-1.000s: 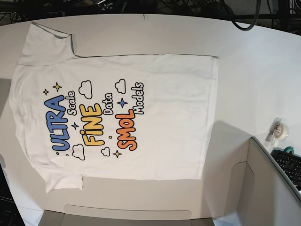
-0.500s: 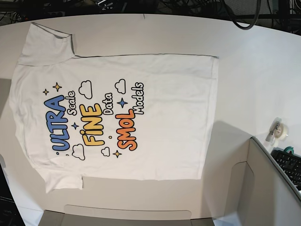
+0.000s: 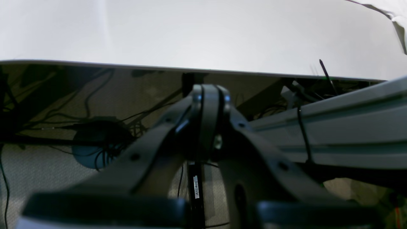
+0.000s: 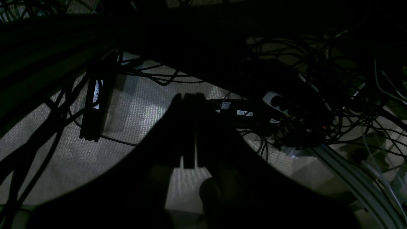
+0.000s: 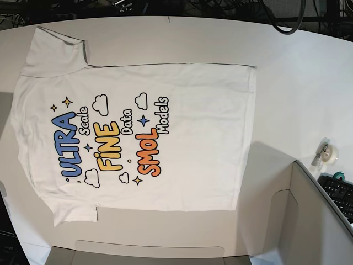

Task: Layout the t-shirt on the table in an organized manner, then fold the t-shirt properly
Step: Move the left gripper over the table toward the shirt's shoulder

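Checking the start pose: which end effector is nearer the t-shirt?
Left, probably. The left end effector sits above table height, with a corner of the t-shirt in its view. The right end effector is down over floor cables, no shirt visible.

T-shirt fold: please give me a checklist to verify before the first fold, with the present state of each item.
1. T-shirt spread flat, print up: ok.
2. Sleeves laid out to the sides: ok.
3. Hem straight, without big wrinkles: ok.
4. Bare table around the shirt: ok; a small tape roll lies apart from it.
5. Left gripper shut, holding nothing, above table height: ok.
6. Right gripper shut, empty, over the floor cables: ok, though this view is dark.
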### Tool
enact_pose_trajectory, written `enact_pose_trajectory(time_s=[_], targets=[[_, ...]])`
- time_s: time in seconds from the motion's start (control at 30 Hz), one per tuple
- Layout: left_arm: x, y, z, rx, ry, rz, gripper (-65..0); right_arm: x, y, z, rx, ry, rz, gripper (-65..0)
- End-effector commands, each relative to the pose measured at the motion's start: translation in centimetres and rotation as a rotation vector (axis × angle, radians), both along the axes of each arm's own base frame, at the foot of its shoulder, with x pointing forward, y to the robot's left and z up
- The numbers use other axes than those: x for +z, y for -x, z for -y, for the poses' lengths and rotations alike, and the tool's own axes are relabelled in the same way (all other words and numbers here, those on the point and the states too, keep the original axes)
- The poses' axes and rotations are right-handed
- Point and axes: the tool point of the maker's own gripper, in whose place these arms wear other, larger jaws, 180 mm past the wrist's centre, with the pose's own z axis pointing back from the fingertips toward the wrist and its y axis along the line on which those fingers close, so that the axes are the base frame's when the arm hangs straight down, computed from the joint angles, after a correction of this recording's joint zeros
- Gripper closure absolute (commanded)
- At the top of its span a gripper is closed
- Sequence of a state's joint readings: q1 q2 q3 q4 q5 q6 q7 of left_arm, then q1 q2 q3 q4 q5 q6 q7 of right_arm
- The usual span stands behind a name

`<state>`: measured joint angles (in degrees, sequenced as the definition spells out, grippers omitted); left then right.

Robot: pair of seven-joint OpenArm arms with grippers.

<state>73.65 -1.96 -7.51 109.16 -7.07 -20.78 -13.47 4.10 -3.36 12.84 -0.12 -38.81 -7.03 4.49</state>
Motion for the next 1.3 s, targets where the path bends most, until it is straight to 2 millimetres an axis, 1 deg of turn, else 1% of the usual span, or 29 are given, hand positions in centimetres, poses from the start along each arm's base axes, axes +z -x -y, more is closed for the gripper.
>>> enact_pose_trajectory(time_s=[0.0,0.13,0.23,0.37,0.6,0.67,0.8,0.87,1.0,1.1,1.27], targets=[[0.6,0.2,-0.1,-0.003,0.003,0.008,0.0,0.0,-0.3,-0.1,0.000,-0.002,0.009,0.0],[0.6,0.2,-0.3,-0.026,-0.003,0.003,0.0,0.1,-0.3,-0.3,0.000,-0.005,0.009,0.0],[-0.2,1.0,-0.5,-0.051,-0.015,-0.060,0.0,0.1,-0.3,-0.3,0.000,-0.005,0.010,0.0],[-0.8,1.5,-0.6,-0.075,-0.026,-0.111,0.0,0.1,-0.3,-0.2,0.000,-0.004,0.012,0.0],[-1.2,0.2,-0.7,-0.116,-0.040,-0.107,0.0,0.1,-0.3,-0.3,0.000,-0.005,0.009,0.0],[-1.2,0.2,-0.7,-0.123,-0.042,-0.105,0.0,0.1,-0.3,-0.5,0.000,-0.008,0.010,0.0],[-1.0,0.0,-0.8,-0.129,-0.043,-0.094,0.0,0.1,-0.3,-0.3,0.000,-0.006,0.012,0.0],[-0.8,-0.3,-0.9,-0.129,-0.040,-0.073,0.0,0.1,-0.3,-0.2,0.000,-0.004,0.012,0.0],[1.0,-1.8,-0.8,-0.110,-0.022,0.053,0.0,0.0,-0.3,-0.1,0.000,-0.002,0.009,0.0],[2.2,-2.6,-0.9,-0.099,-0.013,0.129,0.0,0.1,-0.3,-0.3,0.000,-0.005,0.009,0.0],[2.5,-3.0,-0.6,-0.125,-0.002,0.156,0.0,0.1,-0.3,-0.5,0.001,-0.008,0.013,0.0]])
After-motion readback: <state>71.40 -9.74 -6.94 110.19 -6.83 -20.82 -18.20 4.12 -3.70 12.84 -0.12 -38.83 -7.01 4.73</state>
